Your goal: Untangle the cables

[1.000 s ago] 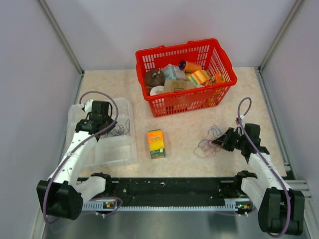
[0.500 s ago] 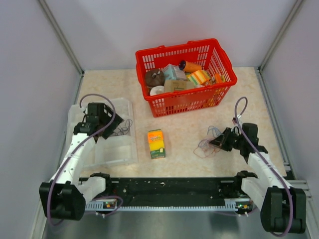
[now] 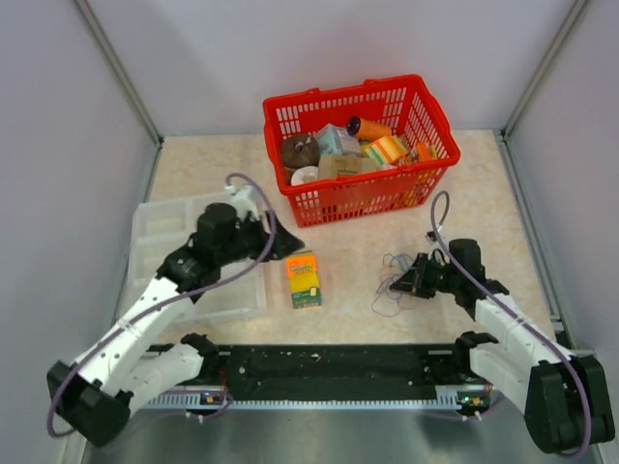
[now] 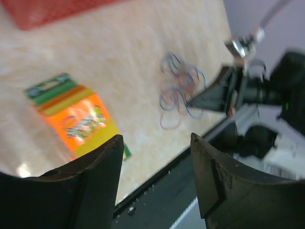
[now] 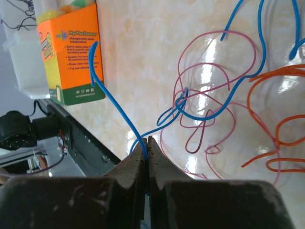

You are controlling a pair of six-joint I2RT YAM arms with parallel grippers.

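The cables (image 3: 390, 287) lie in a loose tangle on the table right of centre, and also show in the left wrist view (image 4: 178, 90). Blue (image 5: 119, 112), pink (image 5: 195, 45) and orange (image 5: 281, 70) strands loop over each other. My right gripper (image 3: 406, 279) sits at the tangle's right side, shut (image 5: 147, 139) on the blue cable, which runs up from its tips. Beside the orange box, my left gripper (image 3: 290, 246) hangs above the table with its jaws open (image 4: 155, 139) and nothing between them, well left of the tangle.
An orange box (image 3: 303, 278) stands between the arms. A red basket (image 3: 343, 92) full of items is at the back. A clear plastic tray (image 3: 160, 227) lies at the left under the left arm, with a thin dark wire (image 5: 19, 8) in it. Black rail (image 3: 329, 362) along the near edge.
My left arm has swung right from over the tray to beside the orange box, and its gripper has opened. My right gripper has shifted left, still shut on the blue cable.
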